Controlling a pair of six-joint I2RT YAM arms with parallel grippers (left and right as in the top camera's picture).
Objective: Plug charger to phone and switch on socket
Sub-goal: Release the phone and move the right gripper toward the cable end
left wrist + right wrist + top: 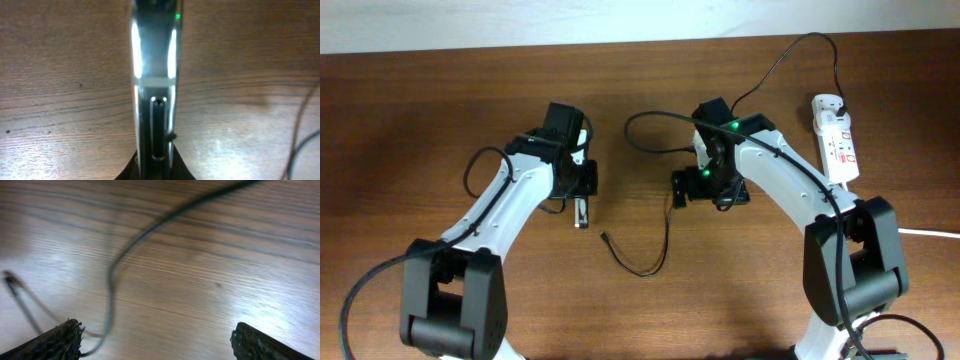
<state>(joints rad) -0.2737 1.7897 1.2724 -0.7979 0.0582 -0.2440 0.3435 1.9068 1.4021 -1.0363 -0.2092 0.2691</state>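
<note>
My left gripper (582, 198) is shut on the black phone (582, 215), holding it on its narrow edge over the table. In the left wrist view the phone (155, 75) shows edge-on between the jaws (155, 172), with its slot-shaped port facing the camera. The black charger cable (665, 245) loops over the table and its plug tip (604, 237) lies free right of the phone. My right gripper (678, 188) is open and empty just above the cable (150, 230), which passes by its left finger in the right wrist view (160, 345). The white socket strip (836, 140) lies far right.
The cable arcs from the adapter (825, 102) at the strip's far end, over the back of the table and under my right arm. A thick white cord (930, 232) runs off to the right edge. The wooden table (420, 120) is bare at the left.
</note>
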